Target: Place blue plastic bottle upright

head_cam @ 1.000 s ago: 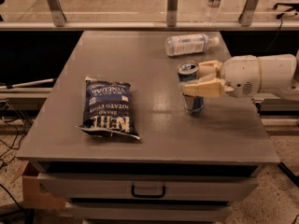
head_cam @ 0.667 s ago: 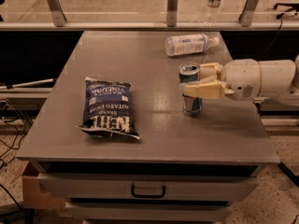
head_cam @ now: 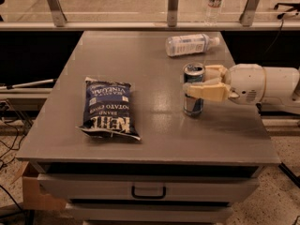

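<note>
The blue plastic bottle (head_cam: 193,102) is a slim blue-and-silver drink can with a pull-tab top. It stands upright on the grey table (head_cam: 140,55), right of centre. My gripper (head_cam: 196,80) reaches in from the right. One cream finger (head_cam: 202,91) crosses the can's front and the other (head_cam: 215,71) lies behind its top right. The fingers close on the can's upper half. The can's base rests on the tabletop.
A dark blue chip bag (head_cam: 108,108) lies flat on the left half of the table. A clear plastic bottle (head_cam: 190,45) with a pale label lies on its side at the back right. Another bottle (head_cam: 214,1) stands beyond the rail. A drawer (head_cam: 148,190) sits under the front edge.
</note>
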You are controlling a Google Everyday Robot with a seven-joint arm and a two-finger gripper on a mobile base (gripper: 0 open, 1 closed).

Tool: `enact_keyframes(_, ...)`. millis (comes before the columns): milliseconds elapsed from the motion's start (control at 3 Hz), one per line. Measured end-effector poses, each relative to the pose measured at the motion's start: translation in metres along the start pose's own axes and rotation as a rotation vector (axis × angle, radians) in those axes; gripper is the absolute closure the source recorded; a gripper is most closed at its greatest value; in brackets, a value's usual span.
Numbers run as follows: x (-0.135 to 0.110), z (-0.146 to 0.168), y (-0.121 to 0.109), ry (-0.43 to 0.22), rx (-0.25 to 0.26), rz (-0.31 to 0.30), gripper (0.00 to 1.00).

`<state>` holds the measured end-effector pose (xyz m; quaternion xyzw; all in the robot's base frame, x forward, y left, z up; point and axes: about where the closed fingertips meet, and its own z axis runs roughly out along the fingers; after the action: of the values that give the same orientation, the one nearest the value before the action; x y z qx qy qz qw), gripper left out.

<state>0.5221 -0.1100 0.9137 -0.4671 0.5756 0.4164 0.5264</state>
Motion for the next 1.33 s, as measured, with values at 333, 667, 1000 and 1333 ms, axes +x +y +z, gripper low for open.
enact_keyframes(333, -0.0002, -0.0016, 0.0023, -0.018, 0.005, -0.019, 1.0)
enact_keyframes(667, 0.0006, -0.0017, 0.0045, -0.022, 0.009, -0.035, 0.84)
enact_keyframes(1000, 0.0023, -0.0015, 0.0057, -0.024, 0.008, -0.041, 0.61)
enact_keyframes(1333, 0.0038, -0.0015, 0.0063, -0.027, 0.005, -0.044, 0.37)
